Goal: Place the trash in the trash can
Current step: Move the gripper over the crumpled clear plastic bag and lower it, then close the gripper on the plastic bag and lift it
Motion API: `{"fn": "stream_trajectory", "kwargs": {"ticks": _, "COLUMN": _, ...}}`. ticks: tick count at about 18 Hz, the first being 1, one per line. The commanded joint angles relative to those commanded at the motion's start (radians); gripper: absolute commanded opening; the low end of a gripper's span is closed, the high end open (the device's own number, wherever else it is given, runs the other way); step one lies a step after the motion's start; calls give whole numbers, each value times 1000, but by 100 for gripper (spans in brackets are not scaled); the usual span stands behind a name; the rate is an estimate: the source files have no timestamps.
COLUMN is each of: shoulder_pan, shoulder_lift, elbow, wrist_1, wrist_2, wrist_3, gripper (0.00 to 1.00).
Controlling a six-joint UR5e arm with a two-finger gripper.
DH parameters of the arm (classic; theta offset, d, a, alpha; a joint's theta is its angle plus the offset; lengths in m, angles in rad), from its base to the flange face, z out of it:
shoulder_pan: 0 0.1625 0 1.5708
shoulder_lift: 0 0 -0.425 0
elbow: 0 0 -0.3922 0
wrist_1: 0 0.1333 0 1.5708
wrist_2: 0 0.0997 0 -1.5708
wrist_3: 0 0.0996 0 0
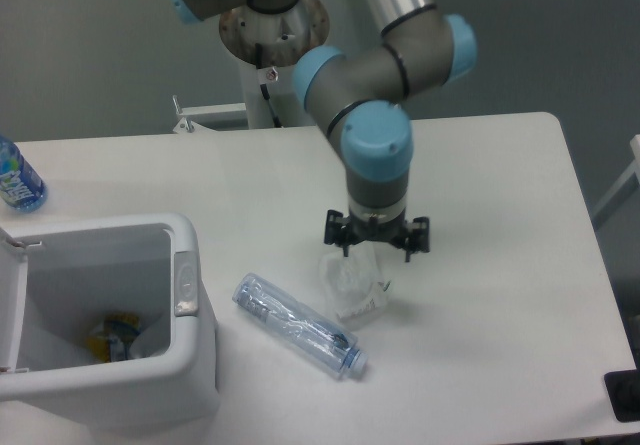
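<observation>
The clear plastic bottle (pixel 296 325) with its pale blue cap lies flat on the white table, just right of the trash can (pixel 190 355). The whitish see-through wrapper (pixel 352 283) lies a little up and right of the bottle. My gripper (pixel 376 247) hangs open directly over the wrapper's upper edge, its two fingers spread to left and right with nothing between them. The trash can is a large white bin at the lower left with a grey tab on its right rim, and some coloured scraps lie at its bottom.
A blue bottle with a printed label (pixel 17 178) stands at the table's far left edge. The robot's base column (pixel 272 65) rises behind the table's back edge. A dark object (pixel 624 395) sits off the table's lower right corner.
</observation>
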Motion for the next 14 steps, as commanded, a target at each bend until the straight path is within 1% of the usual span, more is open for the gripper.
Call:
{"fn": "stream_trajectory", "kwargs": {"ticks": 3, "shoulder_pan": -8, "shoulder_lift": -20, "elbow": -8, "wrist_1": 2, "wrist_2": 20, "wrist_3": 8, "gripper": 100}}
{"fn": "stream_trajectory", "kwargs": {"ticks": 5, "shoulder_pan": -8, "shoulder_lift": -34, "elbow": -9, "wrist_1": 3, "wrist_2": 54, "wrist_3": 14, "gripper": 100}}
{"fn": "stream_trajectory", "kwargs": {"ticks": 6, "shoulder_pan": -8, "shoulder_lift": -34, "elbow": -3, "wrist_1": 3, "wrist_2": 58, "wrist_3": 18, "gripper": 97}}
{"fn": "stream_trajectory", "kwargs": {"ticks": 8, "shoulder_pan": -8, "shoulder_lift": -34, "elbow": -9, "wrist_1": 3, "wrist_2": 63, "wrist_3": 20, "gripper": 84}}
{"fn": "stream_trajectory", "kwargs": {"ticks": 10, "shoulder_pan": -8, "shoulder_lift": -35, "elbow": -8, "wrist_1": 3, "wrist_2": 78, "wrist_3": 26, "gripper": 63}}
{"fn": "stream_trajectory", "kwargs": {"ticks": 12, "shoulder_pan": -5, "shoulder_lift": -34, "elbow": -6, "wrist_1": 3, "wrist_2": 80, "wrist_3": 26, "gripper": 30}}
{"fn": "stream_trajectory", "kwargs": {"ticks": 13, "shoulder_pan": 0, "shoulder_lift": -32, "elbow": -5, "wrist_1": 3, "wrist_2": 80, "wrist_3": 26, "gripper": 12}}
{"fn": "stream_trajectory", "kwargs": {"ticks": 14, "shoulder_pan": 3, "shoulder_lift": -32, "elbow": -5, "wrist_1": 3, "wrist_2": 80, "wrist_3": 26, "gripper": 0}}
